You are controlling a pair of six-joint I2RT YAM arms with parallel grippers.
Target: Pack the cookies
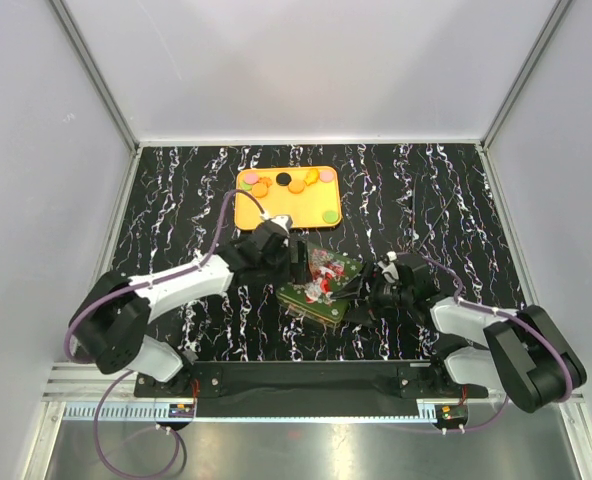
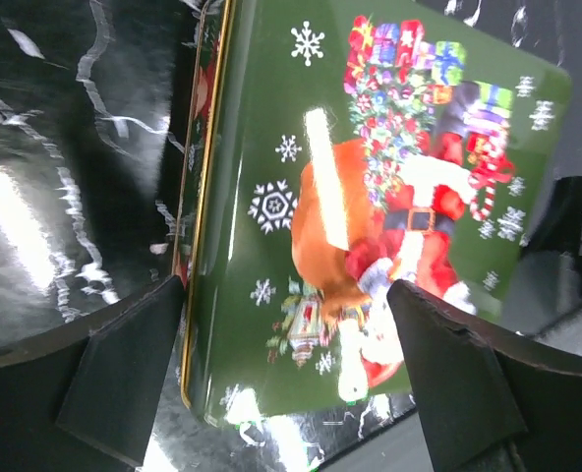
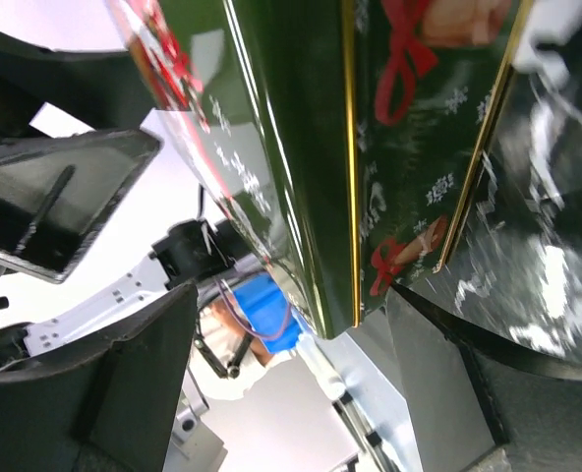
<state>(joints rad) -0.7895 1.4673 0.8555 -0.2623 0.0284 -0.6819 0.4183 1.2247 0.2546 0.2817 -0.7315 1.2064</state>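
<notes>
Waiting on the orange tray (image 1: pixel 251 215) at the upper centre of the overhead view, the cookies (image 1: pixel 294 184) lie loose, mostly orange, none packed yet. Just below, mid-frame, sits a green Christmas tin (image 1: pixel 321 287) with its Santa lid seemingly on, so nothing can go in. Both arms flank it, probably to steady it and free the lid. The left gripper (image 2: pixel 286 295) spreads its fingers wide over the lid, and the right gripper (image 3: pixel 291 305) stands apart around a gold-rimmed corner. Neither clearly pinches.

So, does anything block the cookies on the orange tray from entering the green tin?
Yes: the Santa-printed lid lies over the tin, left pincer and right pincer open at its edges. The cookies lie on the tray.
</notes>
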